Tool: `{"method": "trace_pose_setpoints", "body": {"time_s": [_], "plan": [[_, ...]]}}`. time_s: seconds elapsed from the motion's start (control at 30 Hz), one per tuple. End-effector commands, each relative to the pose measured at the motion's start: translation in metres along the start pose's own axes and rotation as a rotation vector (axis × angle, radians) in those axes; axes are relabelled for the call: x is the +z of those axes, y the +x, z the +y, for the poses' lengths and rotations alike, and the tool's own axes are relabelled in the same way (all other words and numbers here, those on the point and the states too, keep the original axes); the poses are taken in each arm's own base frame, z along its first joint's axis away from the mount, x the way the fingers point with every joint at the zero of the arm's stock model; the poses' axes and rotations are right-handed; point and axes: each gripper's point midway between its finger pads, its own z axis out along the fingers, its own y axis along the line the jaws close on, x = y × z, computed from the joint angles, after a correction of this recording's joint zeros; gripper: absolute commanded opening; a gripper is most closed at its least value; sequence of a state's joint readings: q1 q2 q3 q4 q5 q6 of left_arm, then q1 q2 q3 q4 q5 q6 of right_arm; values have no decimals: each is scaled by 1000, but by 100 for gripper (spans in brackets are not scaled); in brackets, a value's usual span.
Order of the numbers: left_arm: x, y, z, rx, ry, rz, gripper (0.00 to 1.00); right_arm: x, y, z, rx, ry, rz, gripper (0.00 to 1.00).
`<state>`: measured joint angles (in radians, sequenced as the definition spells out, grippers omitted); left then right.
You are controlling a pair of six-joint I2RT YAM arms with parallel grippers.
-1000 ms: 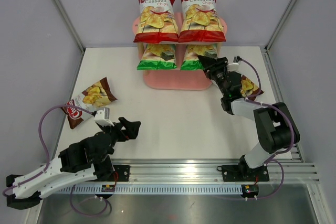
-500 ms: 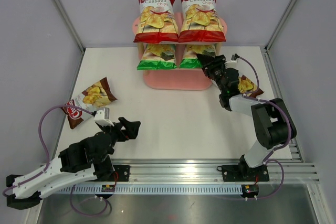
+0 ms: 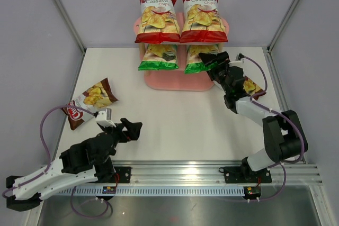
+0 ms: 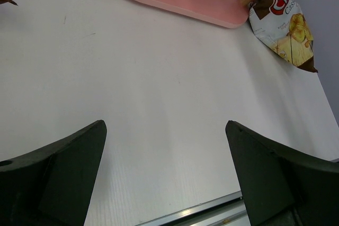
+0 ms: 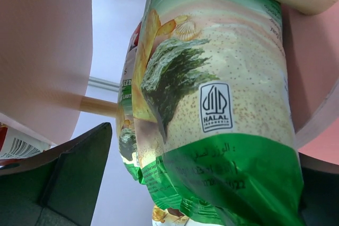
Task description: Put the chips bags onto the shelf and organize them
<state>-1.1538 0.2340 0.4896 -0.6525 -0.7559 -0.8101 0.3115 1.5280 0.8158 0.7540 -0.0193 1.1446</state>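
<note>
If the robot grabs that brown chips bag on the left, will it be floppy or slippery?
Probably light and puffy: the brown chips bag looks air-filled. Its glossy film likely slips and crinkles; hard squeezing might crush the chips.

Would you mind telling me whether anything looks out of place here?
Yes. The left brown bag and right brown bag lie on the table, off the shelf that holds the others.

walls [image 3: 32,35]: pale lilac panels | table [image 3: 180,109]: white, matte | near edge: aluminium rail [image 3: 212,171]
</note>
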Motion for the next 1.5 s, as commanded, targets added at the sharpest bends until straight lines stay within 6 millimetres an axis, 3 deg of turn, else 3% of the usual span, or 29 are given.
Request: {"method": "trace_pose_setpoints", "body": {"time_s": [0.0, 0.23, 0.33, 0.5, 0.73, 1.0, 1.2, 1.27, 1.3, 1.47], "plan": [[-3, -21, -13, -38, 30, -52, 99, -1, -13, 24, -40, -23, -44, 99], [-4, -21, -12, -36, 27, -46, 99, -9, -13, 20, -15, 14, -40, 99], [-4, -22, -13, -40, 30, -49, 99, -8, -13, 20, 25, 19, -45, 95], [-4, -23, -14, -42, 33, -49, 99, -3, -11, 19, 90, 28, -40, 77], [-7, -24, -10, -45, 30, -53, 99, 2, -7, 16, 115, 67, -54, 64], [-9, -25, -7, -51, 23, -57, 99, 17, -3, 18, 126, 70, -74, 57], [-12, -27, -1, -60, 19, -68, 99, 18, -4, 10, 123, 99, -86, 61], [-12, -27, -1, -58, 20, -68, 99, 16, -3, 7, 122, 111, -83, 67], [-12, -27, -1, -59, 20, -69, 99, 15, -3, 6, 116, 120, -84, 76], [-10, -25, -2, -55, 13, -60, 99, 4, -4, 7, 97, 140, -75, 85]]}}
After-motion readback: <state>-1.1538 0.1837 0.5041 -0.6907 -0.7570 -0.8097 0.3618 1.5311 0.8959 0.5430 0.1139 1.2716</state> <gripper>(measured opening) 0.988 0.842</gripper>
